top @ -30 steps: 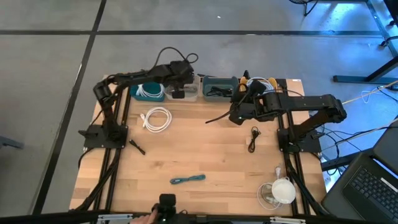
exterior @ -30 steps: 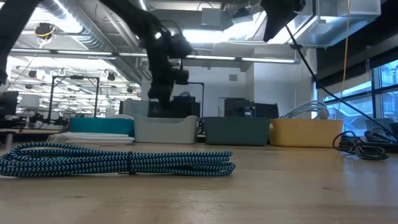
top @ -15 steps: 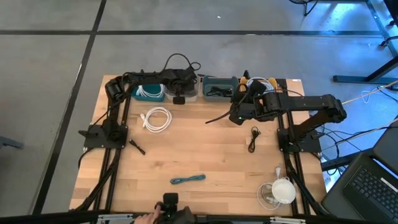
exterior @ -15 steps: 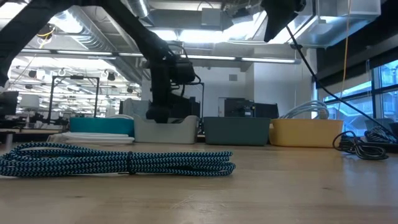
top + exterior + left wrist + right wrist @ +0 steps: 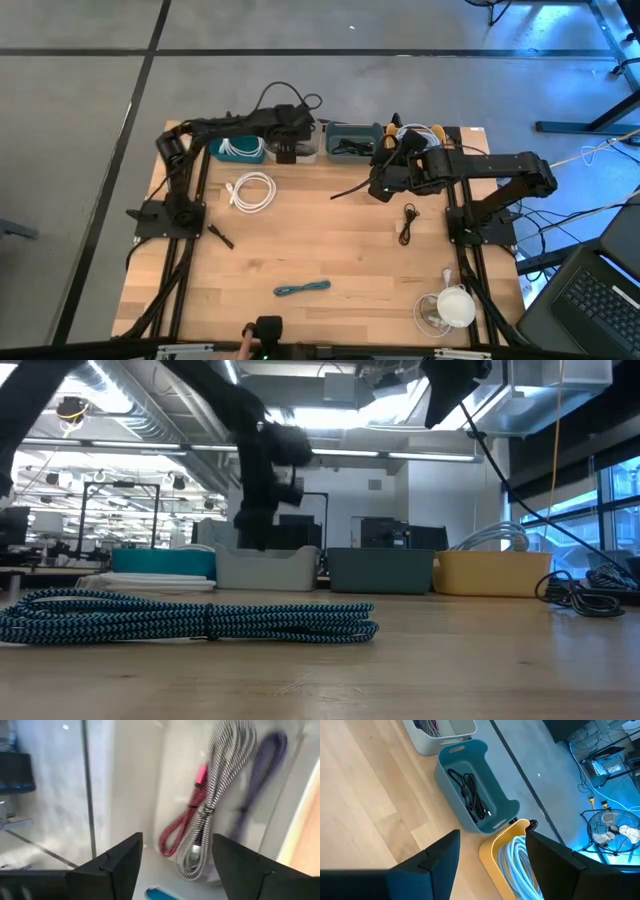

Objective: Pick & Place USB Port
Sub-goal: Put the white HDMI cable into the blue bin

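My left gripper (image 5: pixel 286 152) hangs open over the white bin (image 5: pixel 310 148) at the table's far edge, fingers pointing down into it. In the left wrist view nothing is between the fingers of my left gripper (image 5: pixel 175 845). On the bin's floor lie a black-and-white braided cable (image 5: pixel 220 785), a red cable (image 5: pixel 182 825) with a pink plug and a purple cable (image 5: pixel 260 775). My right gripper (image 5: pixel 378 188) waits open above the table, near the blue bin (image 5: pixel 470 790). No separate USB port shows.
A teal bin (image 5: pixel 240 148) with a white cable, the blue bin with black cables (image 5: pixel 470 792) and a yellow bin (image 5: pixel 515 855) with pale cables stand in the far row. On the table lie a white coil (image 5: pixel 252 190), a black cable (image 5: pixel 407 222), a blue braided cable (image 5: pixel 302 288) and a white coil (image 5: pixel 452 306).
My left gripper went down toward the white bin and has come up again above it, and its arm's elbow has swung toward the table's left edge.
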